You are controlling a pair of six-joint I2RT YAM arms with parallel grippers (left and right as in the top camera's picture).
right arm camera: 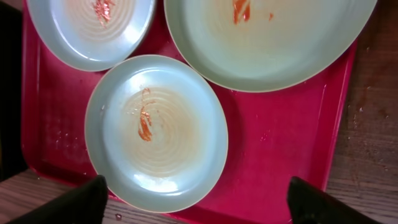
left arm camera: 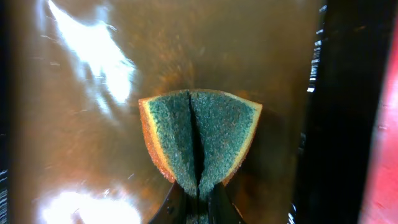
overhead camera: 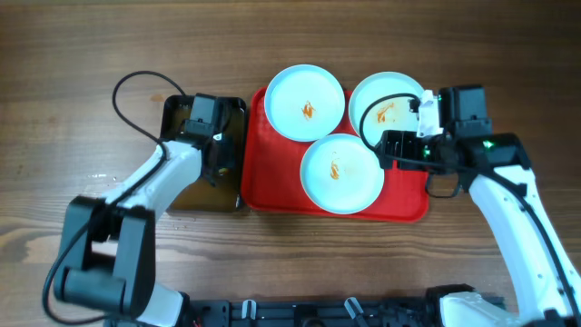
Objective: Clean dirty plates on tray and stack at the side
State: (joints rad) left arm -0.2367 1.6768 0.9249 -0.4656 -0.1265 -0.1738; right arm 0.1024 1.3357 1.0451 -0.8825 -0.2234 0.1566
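Note:
Three pale blue-white plates with orange sauce smears lie on the red tray (overhead camera: 272, 186): one at the back left (overhead camera: 307, 102), one at the back right (overhead camera: 386, 107), one at the front (overhead camera: 341, 173). My right gripper (overhead camera: 399, 150) hovers open above the tray's right part. In the right wrist view its jaws (right arm camera: 196, 205) are spread wide over the front plate (right arm camera: 155, 130), with the other plates (right arm camera: 267, 43) (right arm camera: 87, 31) and the tray (right arm camera: 273, 143) beyond. My left gripper (overhead camera: 213, 150) is in the black tub. It is shut (left arm camera: 198, 202) on a folded green and orange sponge (left arm camera: 199, 140).
The black tub (overhead camera: 172, 113) of brownish water (left arm camera: 74, 124) stands against the tray's left edge; its dark wall (left arm camera: 348, 124) shows in the left wrist view. A black cable (overhead camera: 127, 91) loops above the wooden table from the left arm.

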